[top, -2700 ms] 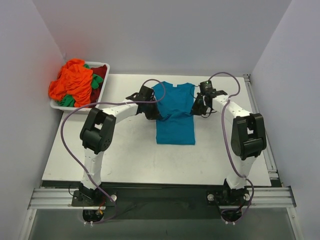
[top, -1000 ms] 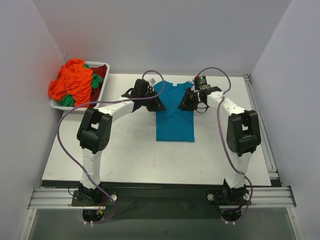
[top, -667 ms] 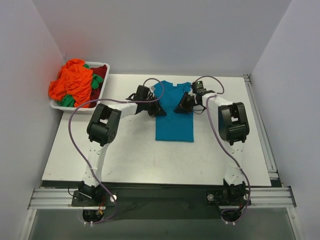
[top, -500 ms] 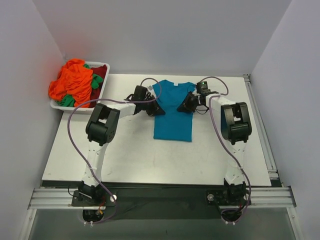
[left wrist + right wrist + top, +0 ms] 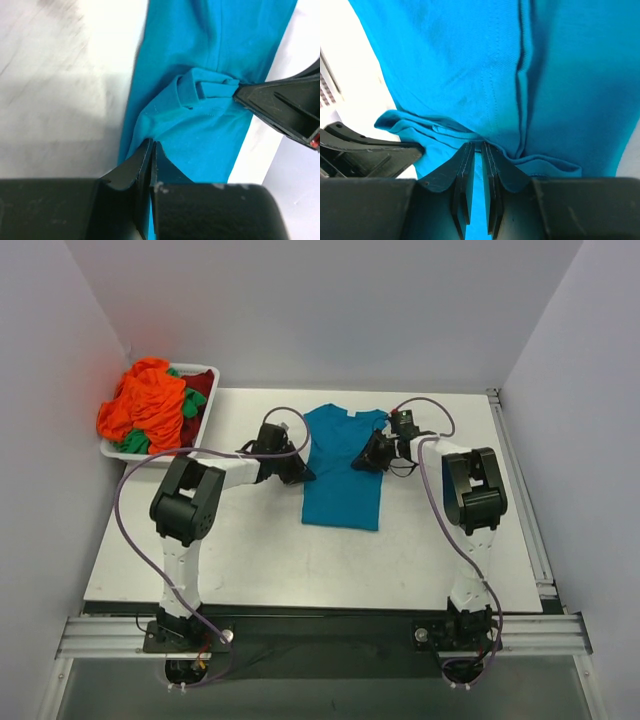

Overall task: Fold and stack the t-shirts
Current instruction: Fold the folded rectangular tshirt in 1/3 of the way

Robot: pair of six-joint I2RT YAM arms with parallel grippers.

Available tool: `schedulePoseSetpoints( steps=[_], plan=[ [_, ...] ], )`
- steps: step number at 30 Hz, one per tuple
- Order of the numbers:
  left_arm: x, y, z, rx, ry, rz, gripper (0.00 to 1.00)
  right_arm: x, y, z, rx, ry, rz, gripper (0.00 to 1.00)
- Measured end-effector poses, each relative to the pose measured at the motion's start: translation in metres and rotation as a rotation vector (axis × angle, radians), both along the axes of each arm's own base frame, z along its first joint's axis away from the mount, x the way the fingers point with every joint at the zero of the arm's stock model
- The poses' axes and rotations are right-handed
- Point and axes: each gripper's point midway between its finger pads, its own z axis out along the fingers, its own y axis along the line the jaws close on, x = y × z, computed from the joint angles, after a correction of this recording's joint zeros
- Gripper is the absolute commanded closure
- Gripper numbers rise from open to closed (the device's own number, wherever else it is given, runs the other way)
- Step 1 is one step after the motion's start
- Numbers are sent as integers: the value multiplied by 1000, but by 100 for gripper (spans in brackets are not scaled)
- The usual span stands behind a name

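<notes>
top view: the table (image 5: 250,550) carries one teal t-shirt (image 5: 340,485), lying flat near the table centre, offset toward 12 o'clock. collar at 12 o'clock, hem at 6 o'clock, with the hem swung slightly toward 7 o'clock

left gripper (image 5: 299,474): set low at the 9 o'clock edge of the teal t-shirt. left wrist view: fingers (image 5: 131,167) pressed together, pinching the edge of the cloth. the cloth rises into a small bunched fold just ahead of the tips

right gripper (image 5: 364,461): set on the cloth at the 2 o'clock side of the teal t-shirt. right wrist view: fingers (image 5: 507,172) drawn close, leaving only a thin slot, with a ridge of teal cloth clamped in that slot. a seam runs away from the tips toward 12 o'clock of that view

the two grippers face each other across the shirt, near but apart. each wrist view shows the dark tip of the opposite gripper at the gathered fold

tray (image 5: 115,452): white, at the 10 o'clock corner of the table, well apart from the teal t-shirt. contents are heaped and unfolded: orange t-shirt (image 5: 145,405) on top, spilling over the 9 o'clock rim; green t-shirt (image 5: 193,400) showing at the 3 o'clock side; dark red t-shirt (image 5: 201,383) at the 1 o'clock corner
</notes>
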Motion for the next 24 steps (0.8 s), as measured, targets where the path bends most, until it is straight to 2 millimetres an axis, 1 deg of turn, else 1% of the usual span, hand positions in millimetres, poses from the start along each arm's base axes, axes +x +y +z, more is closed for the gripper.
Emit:
schedulePoseSetpoints(
  steps=[6,12,15,18,21,24],
  plan=[
    [-24,14,1,45,8,29,97,-21,15,-1,-15,-16,61,85],
    [-58,25,0,105,16,40,97,-42,27,-1,-56,-45,107,85],
    [-84,29,2,129,16,34,97,-59,35,-2,-73,-58,135,85],
    [-107,35,2,149,19,28,97,-77,40,-3,-80,-65,155,85],
    [-127,42,4,165,14,26,97,-97,42,-3,-79,-77,170,86],
    [-144,44,12,171,-7,25,97,-116,46,-3,-84,-86,193,86]
  ],
)
